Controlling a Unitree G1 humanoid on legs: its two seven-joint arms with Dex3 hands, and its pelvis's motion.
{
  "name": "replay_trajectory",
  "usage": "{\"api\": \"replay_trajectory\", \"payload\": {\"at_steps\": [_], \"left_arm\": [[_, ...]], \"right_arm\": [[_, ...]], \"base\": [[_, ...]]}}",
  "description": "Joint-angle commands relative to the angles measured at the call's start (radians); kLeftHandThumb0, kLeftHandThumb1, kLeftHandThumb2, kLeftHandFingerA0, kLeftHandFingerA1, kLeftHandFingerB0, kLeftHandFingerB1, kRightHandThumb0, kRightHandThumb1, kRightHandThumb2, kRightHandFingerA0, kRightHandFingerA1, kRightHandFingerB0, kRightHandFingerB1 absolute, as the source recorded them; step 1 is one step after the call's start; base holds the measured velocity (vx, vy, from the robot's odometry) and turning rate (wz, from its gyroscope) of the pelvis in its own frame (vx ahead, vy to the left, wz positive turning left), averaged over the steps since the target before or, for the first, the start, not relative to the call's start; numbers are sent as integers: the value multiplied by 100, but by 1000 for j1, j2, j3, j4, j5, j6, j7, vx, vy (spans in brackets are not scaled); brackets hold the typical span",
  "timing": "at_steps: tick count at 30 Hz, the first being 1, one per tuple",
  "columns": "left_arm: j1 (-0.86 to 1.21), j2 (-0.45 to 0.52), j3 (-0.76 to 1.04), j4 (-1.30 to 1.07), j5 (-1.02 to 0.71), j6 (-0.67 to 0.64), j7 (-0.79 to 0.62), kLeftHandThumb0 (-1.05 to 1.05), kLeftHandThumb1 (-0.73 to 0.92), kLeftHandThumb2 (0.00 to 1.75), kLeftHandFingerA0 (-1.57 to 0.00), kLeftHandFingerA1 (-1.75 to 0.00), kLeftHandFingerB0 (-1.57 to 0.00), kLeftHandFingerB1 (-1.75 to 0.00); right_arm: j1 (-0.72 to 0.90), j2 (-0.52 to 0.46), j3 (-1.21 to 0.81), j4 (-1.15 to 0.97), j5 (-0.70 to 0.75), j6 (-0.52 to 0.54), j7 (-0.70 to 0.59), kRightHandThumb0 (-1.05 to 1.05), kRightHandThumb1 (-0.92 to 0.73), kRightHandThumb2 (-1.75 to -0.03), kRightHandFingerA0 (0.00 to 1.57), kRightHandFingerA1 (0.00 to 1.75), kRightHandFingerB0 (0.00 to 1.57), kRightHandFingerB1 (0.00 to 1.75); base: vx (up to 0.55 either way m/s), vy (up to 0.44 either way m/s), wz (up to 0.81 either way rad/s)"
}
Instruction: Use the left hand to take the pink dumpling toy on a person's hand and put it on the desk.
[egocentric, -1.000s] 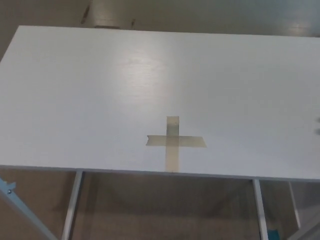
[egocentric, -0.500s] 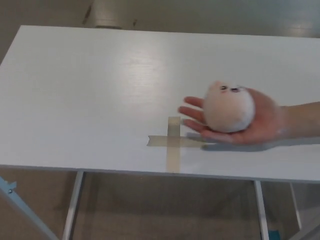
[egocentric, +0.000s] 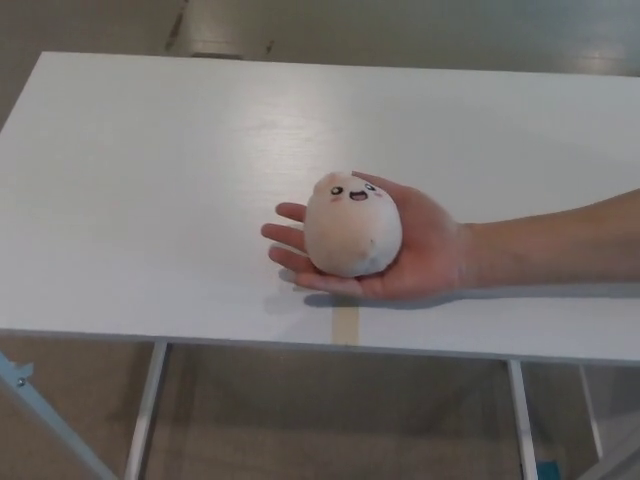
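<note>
I see the pink dumpling toy (egocentric: 352, 226) resting on a person's hand (egocentric: 400, 255) above the desk (egocentric: 150, 180) — neither of my hands shows, so the taking and placing remain.

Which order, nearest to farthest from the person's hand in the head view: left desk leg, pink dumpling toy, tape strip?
1. The pink dumpling toy, resting on the person's hand.
2. The tape strip, showing just below the hand.
3. The left desk leg, low at picture left.
</note>
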Motion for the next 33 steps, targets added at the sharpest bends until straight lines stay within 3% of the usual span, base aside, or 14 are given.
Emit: {"api": "replay_trajectory", "payload": {"at_steps": [1, 13, 19, 21, 22, 26, 29, 31, 32, 33], "left_arm": [[8, 1, 8, 7, -12, -8, -15, -34, 58, 61, -71, -47, -38, -37], [3, -5, 14, 3, -13, -15, -20, -29, 57, 57, -73, -46, -37, -34], [11, -25, 19, -33, -23, -61, -31, -27, 56, 56, -74, -62, -37, -35], [22, -24, 16, -52, -23, -85, -46, -27, 56, 57, -73, -60, -37, -35], [30, -17, 9, -66, -19, -99, -62, -35, 47, 66, -55, -49, -34, -41], [66, 10, -13, -127, -10, -145, -129, -28, 55, 56, -49, -40, -37, -35], [164, 55, -12, -283, -48, -212, -254, -44, 45, 67, -40, -46, -34, -42], [371, 96, 50, -620, -174, -219, -363, -49, 43, 68, -39, -46, -31, -42], [445, 108, 73, -733, -216, -214, -391, -45, 50, 55, -43, -39, -34, -34], [491, 115, 88, -800, -239, -208, -406, -45, 50, 55, -43, -39, -34, -34]], "right_arm": [[5, -3, -4, 6, 8, 5, 11, -27, -73, -62, 59, 44, 48, 40], [5, -5, 2, 8, 0, 9, 5, -27, -73, -62, 59, 44, 49, 40], [6, -3, 5, 10, -2, 7, 6, -27, -72, -62, 60, 44, 49, 41], [8, -1, 6, 10, -2, 6, 6, -27, -73, -62, 60, 44, 50, 41], [11, 0, 5, 10, 0, 4, 5, -27, -72, -62, 60, 44, 50, 41], [15, 3, 6, 11, 0, 0, 3, -27, -73, -62, 60, 44, 50, 41], [20, -10, 10, 8, -4, -3, 7, -27, -73, -62, 60, 44, 50, 41], [17, -14, 16, 8, -9, -1, 10, -27, -73, -62, 60, 44, 50, 41], [16, -13, 18, 8, -11, 0, 11, -27, -73, -62, 60, 44, 50, 41], [15, -13, 19, 7, -12, 0, 11, -27, -73, -62, 60, 44, 50, 41]], "base": [[0, 0, 0], [0, 0, 0], [0, 0, 0], [0, 0, 0], [0, 0, 0], [0, 0, 0], [0, 0, 0], [0, 0, 0], [0, 0, 0], [0, 0, 0]]}}
